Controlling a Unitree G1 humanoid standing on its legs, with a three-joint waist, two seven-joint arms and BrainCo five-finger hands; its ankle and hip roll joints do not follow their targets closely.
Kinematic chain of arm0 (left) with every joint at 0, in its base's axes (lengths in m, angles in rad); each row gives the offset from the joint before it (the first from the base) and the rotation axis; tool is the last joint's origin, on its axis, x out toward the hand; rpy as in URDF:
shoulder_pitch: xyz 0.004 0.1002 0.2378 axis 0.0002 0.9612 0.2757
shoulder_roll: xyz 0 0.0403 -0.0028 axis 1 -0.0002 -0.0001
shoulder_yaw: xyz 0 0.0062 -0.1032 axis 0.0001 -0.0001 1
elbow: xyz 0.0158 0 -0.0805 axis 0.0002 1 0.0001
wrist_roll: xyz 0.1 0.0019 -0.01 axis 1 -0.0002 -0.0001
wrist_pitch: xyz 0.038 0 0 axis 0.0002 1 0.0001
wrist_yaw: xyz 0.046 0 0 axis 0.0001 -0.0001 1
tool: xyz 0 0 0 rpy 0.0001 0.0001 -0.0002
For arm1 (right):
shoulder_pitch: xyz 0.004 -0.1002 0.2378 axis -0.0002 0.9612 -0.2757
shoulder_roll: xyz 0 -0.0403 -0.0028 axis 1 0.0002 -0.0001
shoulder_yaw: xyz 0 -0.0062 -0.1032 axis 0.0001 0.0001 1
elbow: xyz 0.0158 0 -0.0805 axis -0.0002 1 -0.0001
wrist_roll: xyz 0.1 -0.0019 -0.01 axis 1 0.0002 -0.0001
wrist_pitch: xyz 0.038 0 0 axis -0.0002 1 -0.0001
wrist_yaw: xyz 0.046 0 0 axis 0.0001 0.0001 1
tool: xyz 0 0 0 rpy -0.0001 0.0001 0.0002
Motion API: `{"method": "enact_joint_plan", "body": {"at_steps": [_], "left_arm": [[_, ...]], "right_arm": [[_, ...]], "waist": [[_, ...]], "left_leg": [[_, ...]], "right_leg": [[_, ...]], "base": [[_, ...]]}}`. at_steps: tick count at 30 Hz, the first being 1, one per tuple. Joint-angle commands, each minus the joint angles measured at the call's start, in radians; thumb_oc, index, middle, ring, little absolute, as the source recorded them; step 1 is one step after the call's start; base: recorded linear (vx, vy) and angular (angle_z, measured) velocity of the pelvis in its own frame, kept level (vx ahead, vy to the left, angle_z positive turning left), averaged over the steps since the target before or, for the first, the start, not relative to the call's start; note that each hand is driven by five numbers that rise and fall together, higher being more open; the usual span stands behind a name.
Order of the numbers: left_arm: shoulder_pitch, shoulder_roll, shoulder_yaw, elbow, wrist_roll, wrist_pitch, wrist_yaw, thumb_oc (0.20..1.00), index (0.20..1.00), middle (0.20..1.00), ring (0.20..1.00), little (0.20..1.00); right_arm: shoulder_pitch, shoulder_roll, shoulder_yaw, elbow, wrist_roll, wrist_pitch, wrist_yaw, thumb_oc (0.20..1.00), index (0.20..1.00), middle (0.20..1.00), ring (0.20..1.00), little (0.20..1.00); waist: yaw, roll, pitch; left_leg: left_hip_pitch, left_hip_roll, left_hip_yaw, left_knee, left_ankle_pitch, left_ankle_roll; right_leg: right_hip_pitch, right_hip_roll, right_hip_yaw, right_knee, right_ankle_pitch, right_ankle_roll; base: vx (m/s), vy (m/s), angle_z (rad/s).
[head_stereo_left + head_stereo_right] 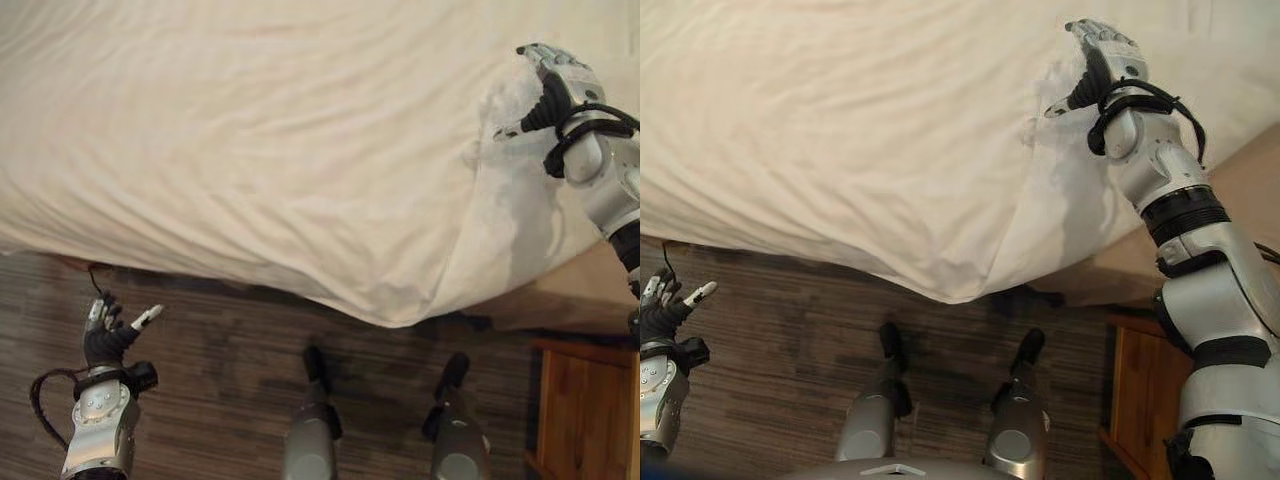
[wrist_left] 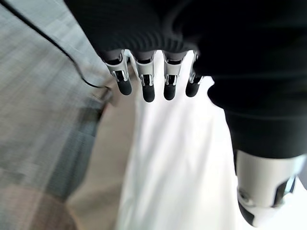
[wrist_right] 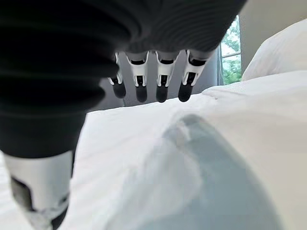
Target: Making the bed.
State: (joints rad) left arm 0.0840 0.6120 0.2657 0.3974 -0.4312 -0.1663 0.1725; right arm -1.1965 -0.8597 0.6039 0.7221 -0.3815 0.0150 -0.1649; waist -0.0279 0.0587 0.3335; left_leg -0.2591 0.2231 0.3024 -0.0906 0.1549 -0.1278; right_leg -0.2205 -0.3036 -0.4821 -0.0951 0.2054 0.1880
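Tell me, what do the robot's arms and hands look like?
Both arms are shiny silver-grey metal tubes with black bands at the joints. The right hand and the left hand have silver fingers with dark tips, and a dark ribbed cover wraps the base of each thumb. Black cables loop around both wrists.

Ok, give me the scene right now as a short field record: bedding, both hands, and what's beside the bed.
bedding: cream wrinkled bed sheet spread over the mattress, its edge hanging toward the dark wood-plank floor
right hand: over the sheet near the bed corner, fingers straight, holding nothing
left hand: low over the floor, clear of the sheet, fingers relaxed, empty
beside bed: orange-brown wooden nightstand on robot's right
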Motion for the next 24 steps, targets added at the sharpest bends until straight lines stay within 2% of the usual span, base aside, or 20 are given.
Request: {"method": "enact_joint_plan", "body": {"at_steps": [1, 8, 10, 16, 23, 24], "left_arm": [[0.009, 0.05, 0.048, -0.04, -0.029, -0.061, -0.011, 1.0, 1.0, 1.0, 1.0, 1.0], [0.007, 0.044, 0.038, -0.079, -0.026, -0.072, -0.03, 1.0, 1.0, 1.0, 1.0, 1.0], [-0.005, 0.101, 0.069, 0.007, -0.067, -0.067, -0.045, 1.0, 1.0, 1.0, 1.0, 1.0], [-0.036, 0.138, 0.069, 0.071, -0.114, -0.074, -0.053, 1.0, 1.0, 1.0, 1.0, 1.0], [-0.056, 0.14, 0.045, 0.086, -0.128, -0.08, -0.067, 1.0, 1.0, 1.0, 1.0, 1.0], [-0.174, 0.166, -0.023, 0.153, -0.033, -0.062, 0.023, 1.0, 1.0, 1.0, 1.0, 1.0]], "right_arm": [[-0.164, -0.035, 0.071, 0.017, -0.025, -0.012, -0.038, 1.0, 1.0, 1.0, 1.0, 1.0], [-0.228, -0.081, 0.114, 0.03, -0.023, -0.016, -0.039, 1.0, 1.0, 1.0, 1.0, 1.0], [-0.278, -0.087, 0.148, 0.06, -0.018, -0.016, -0.032, 1.0, 1.0, 1.0, 1.0, 1.0], [-0.261, -0.032, 0.125, 0.112, 0.018, -0.011, -0.042, 1.0, 1.0, 1.0, 1.0, 1.0], [-0.261, -0.002, 0.12, 0.125, 0.035, -0.008, -0.061, 1.0, 1.0, 1.0, 1.0, 1.0], [-0.227, 0.066, 0.115, 0.067, 0.034, -0.008, -0.077, 1.0, 1.0, 1.0, 1.0, 1.0]], "waist": [[0.006, -0.007, -0.025], [-0.02, 0.028, -0.007], [-0.024, 0.05, 0.01], [-0.013, 0.077, 0.039], [-0.015, 0.107, 0.031], [-0.045, 0.096, 0.033]], "left_leg": [[0.147, 0.135, 0.06, 0.003, -0.04, -0.134], [0.151, 0.143, 0.091, 0.003, -0.018, -0.134], [0.149, 0.143, 0.102, 0.003, -0.004, -0.134], [0.131, 0.137, 0.11, 0.004, 0.006, -0.134], [0.094, 0.138, 0.11, 0.003, 0.016, -0.134], [0.097, 0.137, 0.119, 0.003, 0.014, -0.134]], "right_leg": [[-0.138, -0.026, 0.088, 0.022, 0.028, 0.069], [-0.171, -0.033, 0.101, 0.035, 0.032, 0.066], [-0.197, -0.024, 0.118, 0.038, 0.034, 0.065], [-0.261, -0.008, 0.149, 0.04, 0.045, 0.063], [-0.309, -0.018, 0.158, 0.043, 0.059, 0.063], [-0.316, -0.012, 0.166, 0.044, 0.061, 0.063]], "base": [[-0.03, 0.001, -0.22], [-0.04, -0.005, -0.15], [-0.02, 0.041, -0.17], [-0.02, 0.002, -0.28], [-0.01, -0.001, -0.1], [0.02, 0.041, 0.0]]}}
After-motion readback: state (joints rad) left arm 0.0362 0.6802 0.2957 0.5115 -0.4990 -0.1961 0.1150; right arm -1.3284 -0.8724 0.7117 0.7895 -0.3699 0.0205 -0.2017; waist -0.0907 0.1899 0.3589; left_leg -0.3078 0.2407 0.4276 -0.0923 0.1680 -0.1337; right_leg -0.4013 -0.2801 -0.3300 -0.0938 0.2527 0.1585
